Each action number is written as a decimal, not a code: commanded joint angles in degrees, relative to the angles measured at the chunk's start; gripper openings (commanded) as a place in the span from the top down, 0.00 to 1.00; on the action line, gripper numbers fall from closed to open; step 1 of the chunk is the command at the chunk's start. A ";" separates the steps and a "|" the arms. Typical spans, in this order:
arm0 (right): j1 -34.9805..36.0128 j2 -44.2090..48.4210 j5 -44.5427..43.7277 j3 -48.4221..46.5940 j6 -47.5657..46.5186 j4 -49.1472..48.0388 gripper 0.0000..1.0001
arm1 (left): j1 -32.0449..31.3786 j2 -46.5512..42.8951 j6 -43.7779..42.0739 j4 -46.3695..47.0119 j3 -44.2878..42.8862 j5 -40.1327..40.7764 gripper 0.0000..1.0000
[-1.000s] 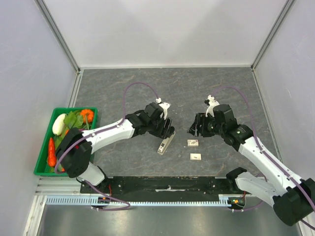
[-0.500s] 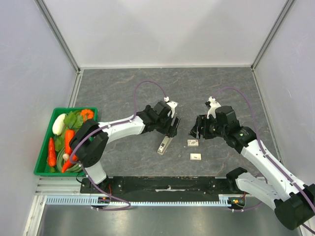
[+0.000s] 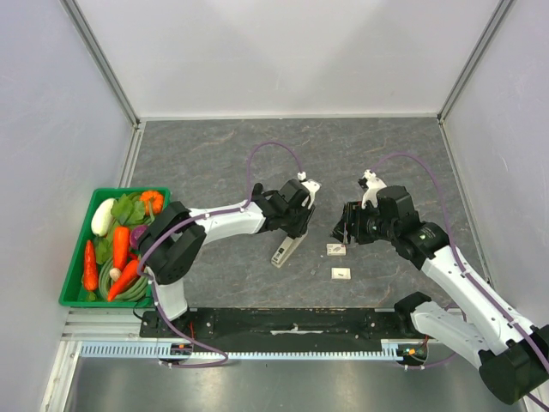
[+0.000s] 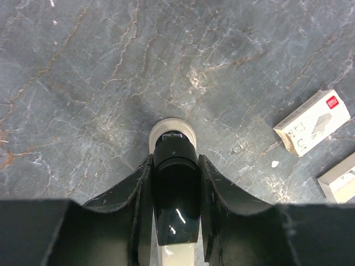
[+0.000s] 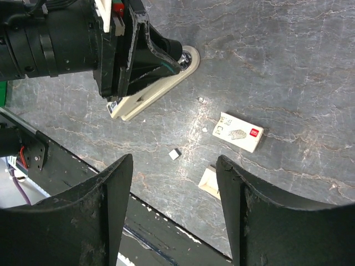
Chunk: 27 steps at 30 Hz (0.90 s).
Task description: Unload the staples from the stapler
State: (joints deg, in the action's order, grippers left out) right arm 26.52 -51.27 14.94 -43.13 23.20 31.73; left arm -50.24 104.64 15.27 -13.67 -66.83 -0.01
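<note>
The stapler [image 3: 286, 250], cream base with a black top, lies on the grey table pointing away from the arms. My left gripper [image 3: 297, 225] is over its far end. In the left wrist view the two fingers of my left gripper [image 4: 175, 166] press on both sides of the stapler's black top [image 4: 176, 194]. My right gripper [image 3: 341, 228] hovers to the right of the stapler, open and empty. In the right wrist view my right gripper [image 5: 173, 166] is spread wide above the table, with the stapler [image 5: 152, 95] at upper left under the left arm.
A white staple box [image 3: 335, 250] lies right of the stapler, and an open box tray [image 3: 341, 274] nearer the arms. A small strip of staples [image 5: 174, 154] lies on the table. A green basket [image 3: 76, 257] with vegetables stands at the left edge.
The left arm has swung right and its gripper has settled over the stapler's far end. The stapler has shifted slightly. The right gripper has barely moved.
</note>
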 commanded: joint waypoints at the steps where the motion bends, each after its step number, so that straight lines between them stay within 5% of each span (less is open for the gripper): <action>1: 0.28 0.29 0.35 -0.37 -1.05 -0.08 0.32 | -0.39 0.39 -3.57 0.58 -2.52 3.44 0.70; 3: 0.28 0.46 0.27 -0.55 -1.05 -0.17 0.32 | -0.30 0.21 -3.93 0.23 -2.69 4.40 0.98; 12: 0.28 -0.76 -0.87 -5.11 -3.16 -0.08 0.33 | -0.30 -8.39 -9.55 -5.47 -6.90 0.82 0.98; 22: 0.28 -3.92 2.37 -13.71 -7.81 -1.94 0.34 | 2.50 -21.31 -17.02 -15.85 -12.63 -25.62 0.98; 27: 0.28 -7.00 12.29 -21.28 -11.68 -0.18 0.37 | 6.90 -27.20 -17.64 -16.74 -10.00 -40.22 0.98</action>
State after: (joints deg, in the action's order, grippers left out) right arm 26.52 -56.93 18.74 -58.00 16.01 31.83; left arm -46.50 82.39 1.17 -28.84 -77.08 -24.27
